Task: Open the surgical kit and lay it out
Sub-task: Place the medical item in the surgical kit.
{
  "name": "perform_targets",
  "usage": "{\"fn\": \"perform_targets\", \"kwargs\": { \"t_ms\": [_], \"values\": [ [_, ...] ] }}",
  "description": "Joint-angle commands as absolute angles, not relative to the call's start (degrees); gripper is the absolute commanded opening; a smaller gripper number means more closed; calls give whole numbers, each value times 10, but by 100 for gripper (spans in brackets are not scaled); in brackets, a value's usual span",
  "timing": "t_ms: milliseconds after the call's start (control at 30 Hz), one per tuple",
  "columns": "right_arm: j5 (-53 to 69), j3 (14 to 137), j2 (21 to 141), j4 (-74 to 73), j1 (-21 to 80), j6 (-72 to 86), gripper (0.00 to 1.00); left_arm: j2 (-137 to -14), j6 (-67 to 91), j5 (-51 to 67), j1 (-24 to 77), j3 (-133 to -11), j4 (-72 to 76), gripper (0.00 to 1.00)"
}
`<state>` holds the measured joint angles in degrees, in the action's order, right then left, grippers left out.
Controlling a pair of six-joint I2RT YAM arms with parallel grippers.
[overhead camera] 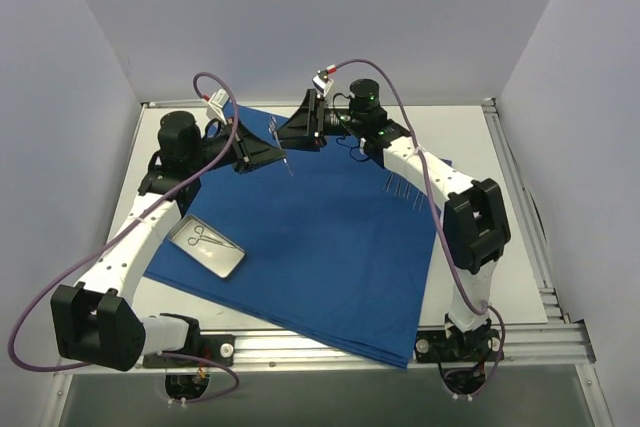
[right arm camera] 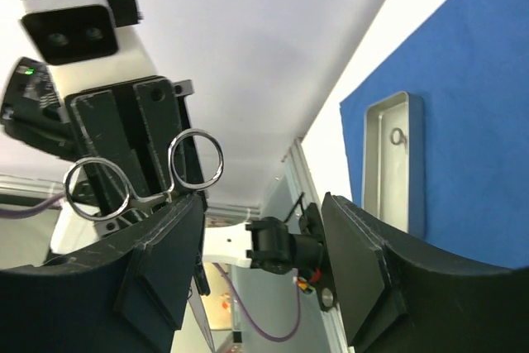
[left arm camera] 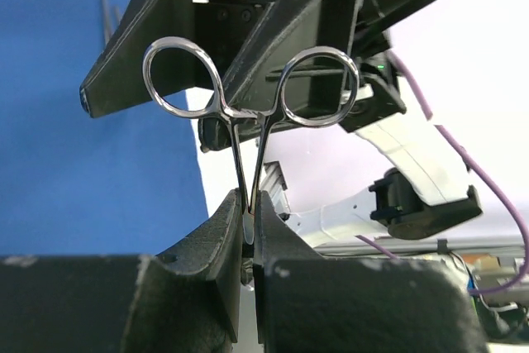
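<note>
The royal-blue cloth (overhead camera: 330,247) lies spread over the table. The metal tray (overhead camera: 205,247) sits on its left part with one silver instrument (overhead camera: 203,238) in it. My left gripper (overhead camera: 268,152) is shut on the shanks of a silver scissor-like instrument (left arm camera: 248,93), held above the cloth's far part with the finger rings up. My right gripper (overhead camera: 292,135) is open and empty, facing the left gripper close by. In the right wrist view the held instrument's rings (right arm camera: 195,159) show just past one finger (right arm camera: 157,262), and the tray (right arm camera: 397,163) lies beyond.
Several thin instruments (overhead camera: 405,190) lie in a row on the cloth's right part, under the right arm. White table shows past the cloth's far edge (overhead camera: 440,122). The aluminium frame rail (overhead camera: 330,347) runs along the near edge. Purple cables hang by both arms.
</note>
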<state>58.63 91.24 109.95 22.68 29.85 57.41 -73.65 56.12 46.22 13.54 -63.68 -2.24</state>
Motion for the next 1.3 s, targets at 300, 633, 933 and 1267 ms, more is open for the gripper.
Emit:
{"fn": "perform_targets", "kwargs": {
  "t_ms": [300, 633, 933, 1267],
  "values": [
    [574, 917, 999, 202, 256, 522, 58, -737, 599, 498, 137, -633, 80, 2],
    [613, 927, 1007, 216, 291, 520, 57, -746, 629, 514, 140, -629, 122, 2],
    [628, 926, 1012, 264, 300, 548, 51, -746, 653, 526, 141, -618, 156, 2],
    [644, 896, 1019, 374, 300, 628, 42, -752, 693, 545, 142, -599, 224, 2]
  ]
}}
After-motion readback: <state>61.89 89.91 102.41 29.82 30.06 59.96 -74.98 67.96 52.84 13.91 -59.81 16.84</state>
